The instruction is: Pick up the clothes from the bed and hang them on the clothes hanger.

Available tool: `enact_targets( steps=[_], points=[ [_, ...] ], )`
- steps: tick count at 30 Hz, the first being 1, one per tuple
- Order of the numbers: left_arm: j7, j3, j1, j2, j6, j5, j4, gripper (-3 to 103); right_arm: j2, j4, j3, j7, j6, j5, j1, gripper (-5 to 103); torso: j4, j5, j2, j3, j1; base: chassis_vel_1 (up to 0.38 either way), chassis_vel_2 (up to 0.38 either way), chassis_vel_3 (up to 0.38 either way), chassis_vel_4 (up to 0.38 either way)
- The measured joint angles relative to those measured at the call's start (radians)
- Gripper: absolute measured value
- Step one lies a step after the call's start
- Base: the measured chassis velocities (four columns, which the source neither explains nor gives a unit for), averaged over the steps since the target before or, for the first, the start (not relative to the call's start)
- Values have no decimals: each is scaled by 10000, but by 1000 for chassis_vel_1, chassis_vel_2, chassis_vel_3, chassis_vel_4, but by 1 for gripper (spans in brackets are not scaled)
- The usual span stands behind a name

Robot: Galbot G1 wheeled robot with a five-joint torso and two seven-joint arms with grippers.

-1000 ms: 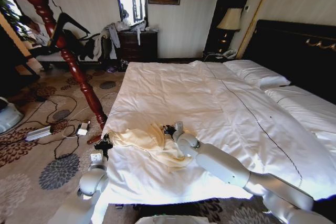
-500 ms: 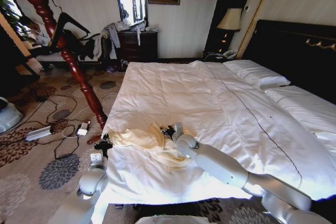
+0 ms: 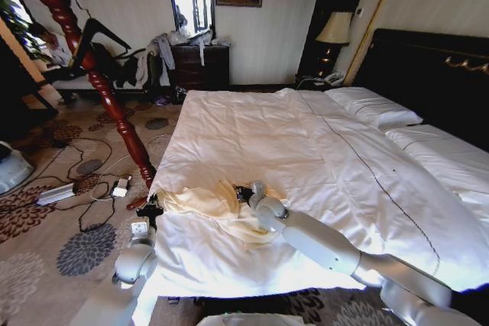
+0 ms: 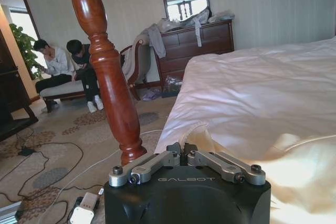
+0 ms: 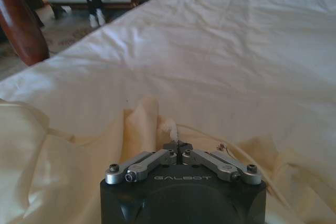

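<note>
The clothes (image 3: 214,208), a cream shirt, lie crumpled near the front left corner of the bed (image 3: 306,135). My right gripper (image 3: 245,191) rests on the shirt's right side. In the right wrist view it (image 5: 178,146) is shut, with a small tuft of cream fabric (image 5: 169,126) standing up at its tips. At the bed's left edge, my left gripper (image 3: 152,209) is shut, and its tips (image 4: 182,148) sit against the shirt's edge (image 4: 202,134). The black clothes hanger (image 3: 98,33) hangs on the red-brown wooden coat stand (image 3: 114,104) left of the bed.
The coat stand's post (image 4: 107,72) rises close beside my left gripper. Cables and a power strip (image 3: 57,192) lie on the patterned carpet. A dark dresser (image 3: 200,65) with garments and a chair stand at the back wall. The dark headboard (image 3: 428,74) is on the right.
My right gripper has shifted slightly left and toward me over the shirt. The left arm and the shirt look the same.
</note>
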Motion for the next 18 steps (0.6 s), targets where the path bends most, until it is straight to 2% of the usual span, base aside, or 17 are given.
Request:
enact_targets(
  steps=[9,11,12,16,18],
  points=[
    [-9,-5,-98,128,-46,-222,-55,1,-690,698,344,-558,610,90,-228,0,0,-1,0,0,0,0,0,0,0],
    [67,-10,-200,225,-177,-428,-139,1,-1132,1158,800,-1425,1529,126,-371,0,2,2,0,0,0,0,0,0,0],
    [67,-10,-200,225,-177,-428,-139,1,-1132,1158,800,-1425,1529,126,-371,0,2,2,0,0,0,0,0,0,0],
    [250,-33,-680,537,-429,-1106,-304,1,-2354,2027,2190,-3363,3559,124,-783,0,0,1,0,0,0,0,0,0,0],
    [276,-32,-766,586,-469,-1181,-319,1,-2565,2146,2465,-3618,3789,126,-897,0,0,1,0,0,0,0,0,0,0]
  ],
)
